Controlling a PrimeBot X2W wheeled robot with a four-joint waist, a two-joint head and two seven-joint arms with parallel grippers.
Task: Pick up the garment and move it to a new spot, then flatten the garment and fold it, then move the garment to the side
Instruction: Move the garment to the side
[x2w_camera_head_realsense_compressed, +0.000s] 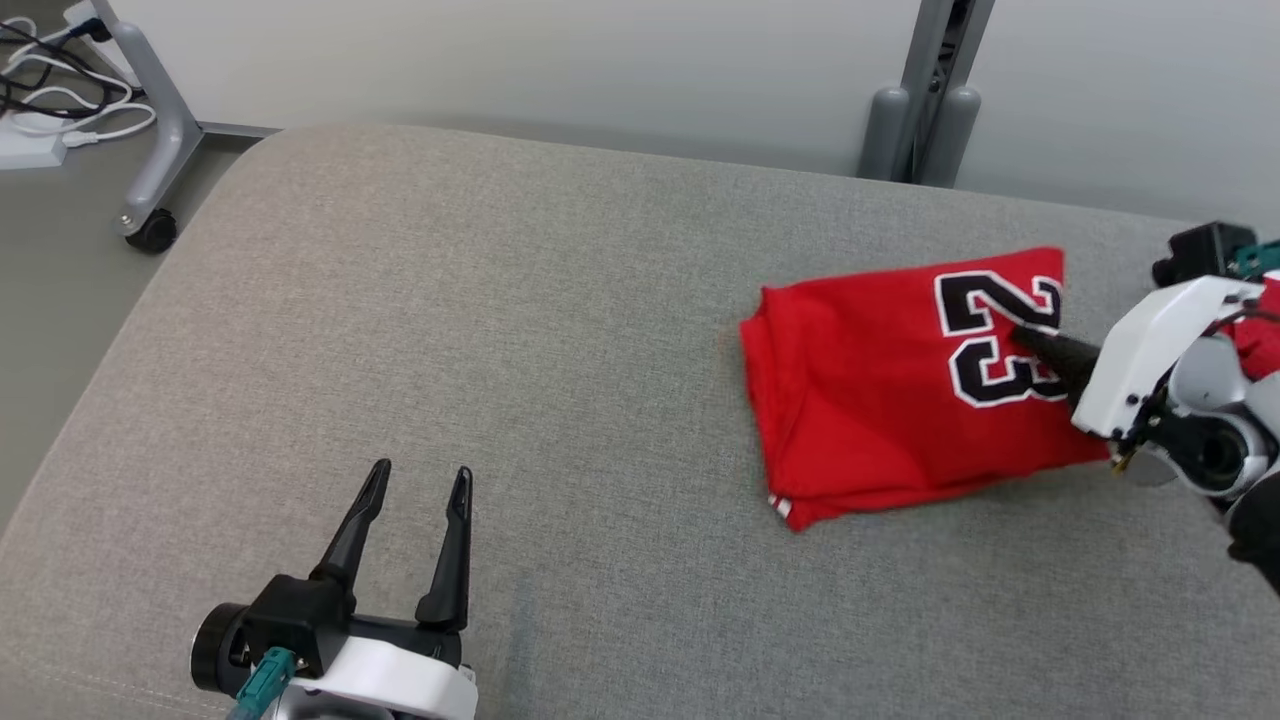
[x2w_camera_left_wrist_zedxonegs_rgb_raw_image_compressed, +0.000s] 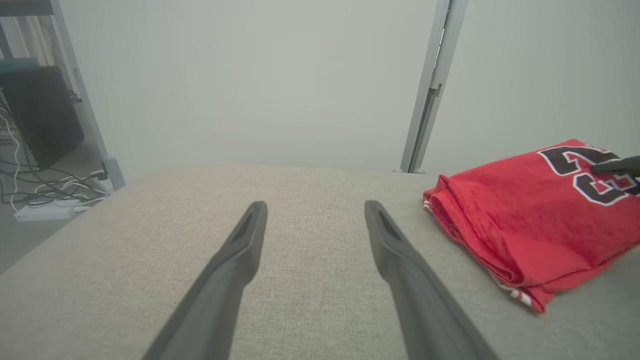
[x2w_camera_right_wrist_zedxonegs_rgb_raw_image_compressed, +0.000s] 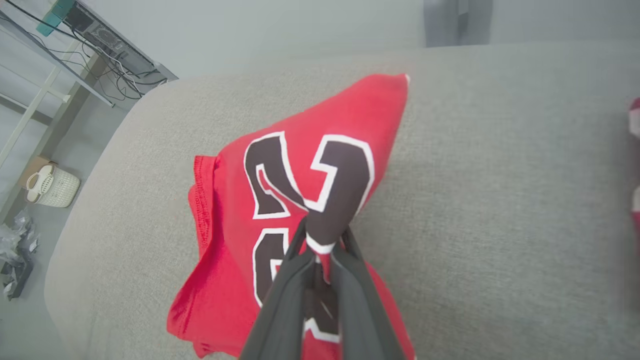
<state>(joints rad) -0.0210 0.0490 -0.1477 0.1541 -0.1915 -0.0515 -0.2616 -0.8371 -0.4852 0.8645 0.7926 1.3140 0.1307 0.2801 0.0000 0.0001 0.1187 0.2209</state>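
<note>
Closest to the robot, the left tool (x2w_camera_head_realsense_compressed: 421, 470) sat low over the front of the bench (x2w_camera_head_realsense_compressed: 500, 350), near its left side. Its two dark fingers pointed away from the robot and stood wide apart with nothing between them. In the left wrist view the same tool (x2w_camera_left_wrist_zedxonegs_rgb_raw_image_compressed: 315, 205) had only bare grey cloth of the bench (x2w_camera_left_wrist_zedxonegs_rgb_raw_image_compressed: 310, 280) under it. Farther back and to the right, the right arm came in from the side with its white wrist (x2w_camera_head_realsense_compressed: 1160, 350) held above the bench. The right tool (x2w_camera_head_realsense_compressed: 1020, 335) pointed left, and its fingers were pressed together on the red garment (x2w_camera_head_realsense_compressed: 870, 400). The right wrist view showed that tool (x2w_camera_right_wrist_zedxonegs_rgb_raw_image_compressed: 324, 235) pinching a bunch of the garment (x2w_camera_right_wrist_zedxonegs_rgb_raw_image_compressed: 220, 280) right at the black and white number 23 (x2w_camera_head_realsense_compressed: 985, 370). The garment lay folded on the right half of the bench, well apart from the left tool, and its thick folded edge faced left in the left wrist view (x2w_camera_left_wrist_zedxonegs_rgb_raw_image_compressed: 525, 225). The bench had a soft grey top with a rounded edge (x2w_camera_right_wrist_zedxonegs_rgb_raw_image_compressed: 500, 200). Behind it stood a pale wall and a grey post (x2w_camera_head_realsense_compressed: 935, 90). On the floor at the far left were a grey stand leg with a wheel (x2w_camera_head_realsense_compressed: 150, 230) and some white cables (x2w_camera_head_realsense_compressed: 60, 110).
</note>
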